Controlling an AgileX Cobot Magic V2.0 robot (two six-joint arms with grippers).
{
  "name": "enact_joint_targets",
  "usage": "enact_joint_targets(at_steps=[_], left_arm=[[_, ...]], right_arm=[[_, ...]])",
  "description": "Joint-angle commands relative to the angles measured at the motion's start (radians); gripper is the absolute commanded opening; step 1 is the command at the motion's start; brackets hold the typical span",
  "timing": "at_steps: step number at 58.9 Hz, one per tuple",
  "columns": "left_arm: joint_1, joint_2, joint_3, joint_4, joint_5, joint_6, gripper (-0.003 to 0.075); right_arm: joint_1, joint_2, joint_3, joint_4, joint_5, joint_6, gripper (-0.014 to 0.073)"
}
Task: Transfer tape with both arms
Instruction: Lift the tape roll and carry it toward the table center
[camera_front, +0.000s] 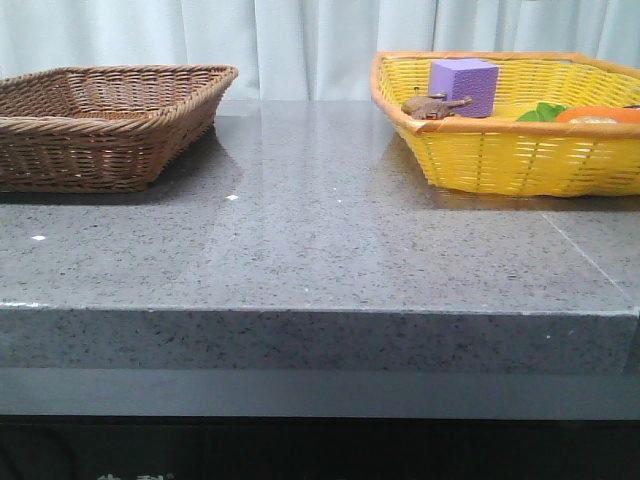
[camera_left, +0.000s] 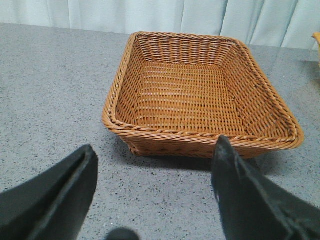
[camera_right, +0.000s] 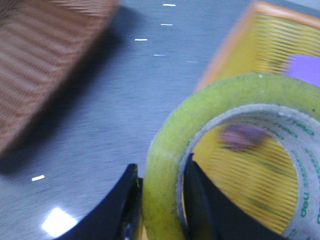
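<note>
your right gripper (camera_right: 159, 210) pinches the tape (camera_right: 165, 165) wall, frame bottom; your left gripper (camera_left: 155, 192) gapes wide, holding nothing, below the brown basket (camera_left: 200, 137)

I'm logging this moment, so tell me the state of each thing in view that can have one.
tape: held on edge, wall pinched by the right gripper
left gripper: open, holding nothing
brown basket: upright, nothing inside
yellow basket: upright, holding the purple cube and other items
</note>
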Motion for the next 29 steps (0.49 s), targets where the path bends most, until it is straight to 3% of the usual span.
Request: enact_joint_targets(at_steps=[1, 15, 29], left_arm=[[0.002, 0.009, -0.035, -0.002, -0.081, -0.011, 0.0474], [0.002, 0.009, -0.035, -0.002, -0.081, -0.011, 0.0474], [0.002, 0.009, -0.035, -0.002, -0.081, -0.011, 0.0474]], right_arm=[[0.062, -0.080, 0.009, 0.110, -0.070, -0.093, 0.0013], [0.255, -0.079, 0.161, 0.167, -0.073, -0.212, 0.0015], [0.324, -0.072, 0.285, 0.169, -0.063, -0.213, 0.0015]])
